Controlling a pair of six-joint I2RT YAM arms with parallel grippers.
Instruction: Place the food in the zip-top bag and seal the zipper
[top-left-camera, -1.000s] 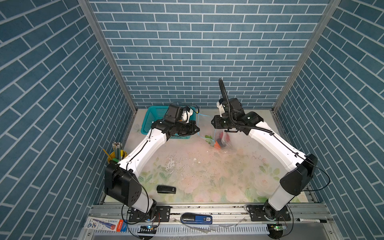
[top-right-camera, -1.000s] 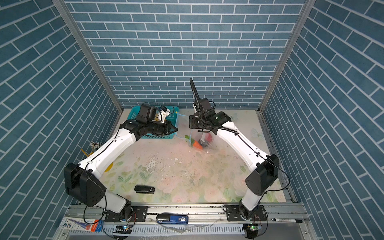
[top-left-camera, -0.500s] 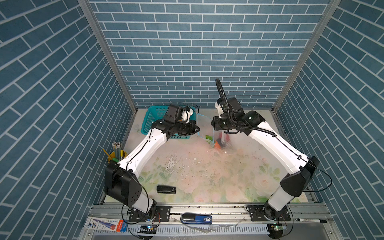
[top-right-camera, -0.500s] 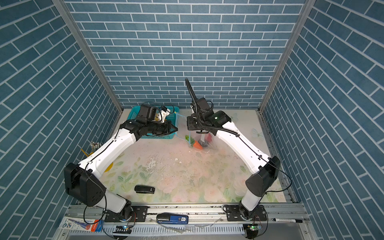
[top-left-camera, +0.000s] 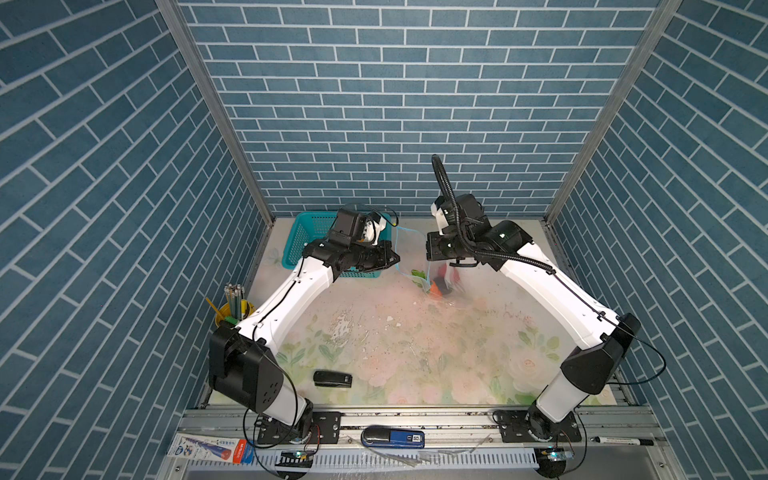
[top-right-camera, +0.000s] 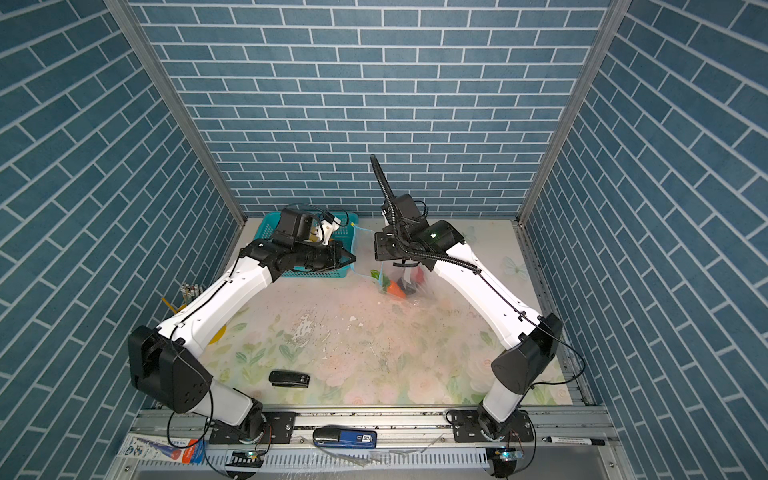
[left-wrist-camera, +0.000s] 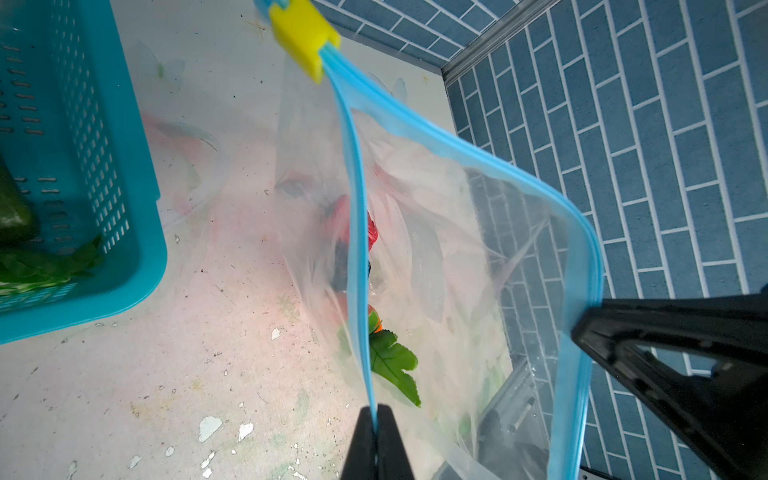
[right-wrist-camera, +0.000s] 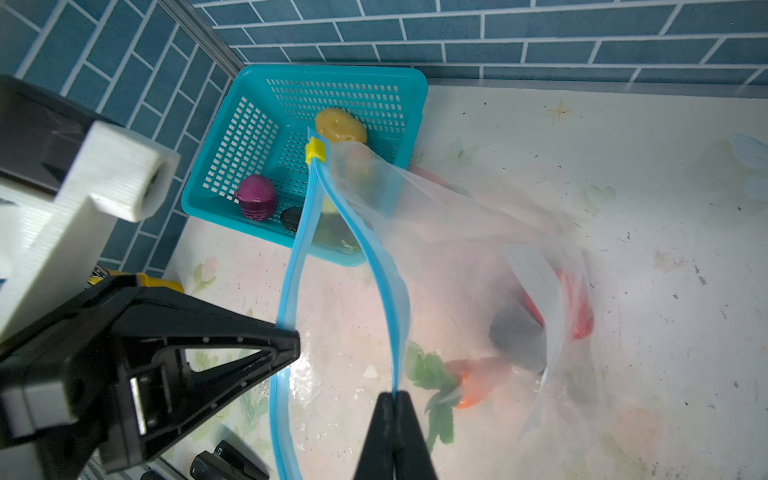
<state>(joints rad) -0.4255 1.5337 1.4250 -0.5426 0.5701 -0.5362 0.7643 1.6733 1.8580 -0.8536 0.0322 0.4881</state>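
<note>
The clear zip-top bag (top-left-camera: 446, 291) hangs between my two arms with its mouth spread. My left gripper (left-wrist-camera: 376, 413) is shut on one side of the light blue zipper (left-wrist-camera: 358, 216); in a top view it (top-left-camera: 397, 262) reaches out from in front of the basket. My right gripper (right-wrist-camera: 392, 397) is shut on the other side of the zipper (right-wrist-camera: 388, 286). The yellow slider (right-wrist-camera: 315, 150) sits at the far end. Food inside the bag: an orange carrot (right-wrist-camera: 473, 380), a red piece (right-wrist-camera: 579, 316) and a dark piece (right-wrist-camera: 515, 336). A yellow potato (right-wrist-camera: 340, 124) and a purple onion (right-wrist-camera: 255, 201) lie in the basket.
The teal basket (top-left-camera: 309, 232) stands at the back left, close behind my left wrist. A yellow pencil cup (top-left-camera: 235, 309) is at the left edge. A black stapler (top-left-camera: 332, 379) lies near the front. The brick back wall is close behind the bag.
My right gripper has closed on the zipper strip and its wrist has shifted slightly left. The left arm has held still.
</note>
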